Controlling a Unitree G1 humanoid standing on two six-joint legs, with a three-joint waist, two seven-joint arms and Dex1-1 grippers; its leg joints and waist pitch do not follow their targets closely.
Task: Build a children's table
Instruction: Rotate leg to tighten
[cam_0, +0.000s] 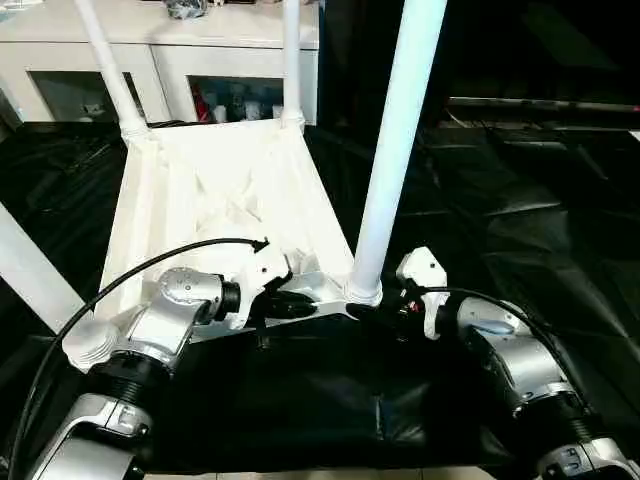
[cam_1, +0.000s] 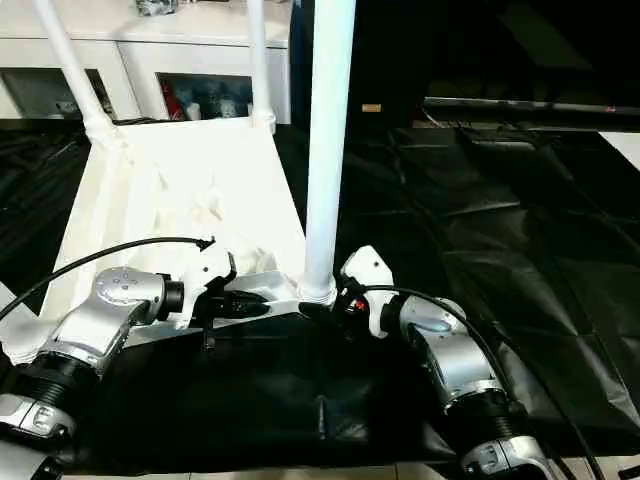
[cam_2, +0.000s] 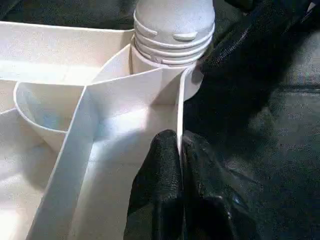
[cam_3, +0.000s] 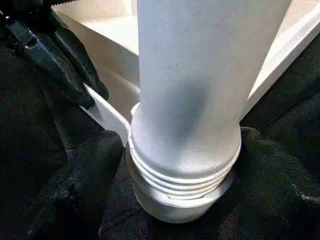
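The tabletop (cam_0: 215, 195) lies upside down on a black sheet (cam_1: 480, 230), ribbed underside up, with four legs standing in its corner sockets. The near-right leg (cam_0: 395, 150) rises upright and is cut off by the top edge of both eye views; its upper end cannot be seen. The near-left leg (cam_0: 30, 275) leans out to the picture's left and is likewise cut off. The two far legs (cam_0: 108, 65) are also truncated above.

The left gripper (cam_0: 290, 300) pinches the near rim of the tabletop; the left wrist view shows its two black fingers (cam_2: 162, 190) pressed together on the thin white wall, one on each side, close to the threaded base (cam_2: 172, 30) of the near-right leg.

The right gripper (cam_3: 170, 170) sits at that leg's base. From the eye views its fingertips are hard to make out against the black sheet. The right wrist view shows one finger (cam_3: 82, 185) to each side of the ribbed collar, spread apart; contact with the collar cannot be judged.

A white cabinet (cam_0: 190, 55) stands behind, partly cut off.
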